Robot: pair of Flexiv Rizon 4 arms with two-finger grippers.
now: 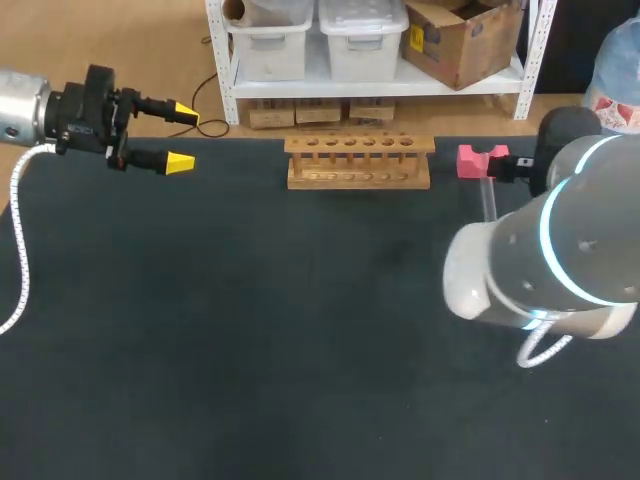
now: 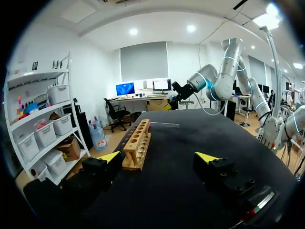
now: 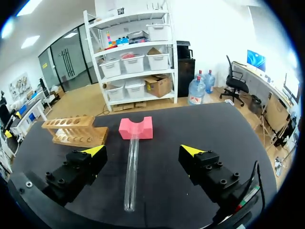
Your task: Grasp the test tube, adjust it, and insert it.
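A clear glass test tube (image 3: 131, 168) lies on the black table, its far end resting in the notch of a pink block (image 3: 136, 128). My right gripper (image 3: 143, 151) hovers open above the tube, which lies between and below the two yellow-tipped fingers. In the head view the pink block (image 1: 481, 160) and a bit of the tube (image 1: 489, 200) show beside my right arm, which hides most of its own gripper. The wooden test tube rack (image 1: 359, 160) stands at the table's far middle, its holes empty. My left gripper (image 1: 181, 137) is open at the far left, well away from the rack (image 2: 137, 145).
The black table (image 1: 250, 330) is bare across its middle and front. The rack (image 3: 76, 131) stands to the left of the pink block, a short gap apart. My right arm's bulky elbow (image 1: 545, 260) hangs over the right side of the table.
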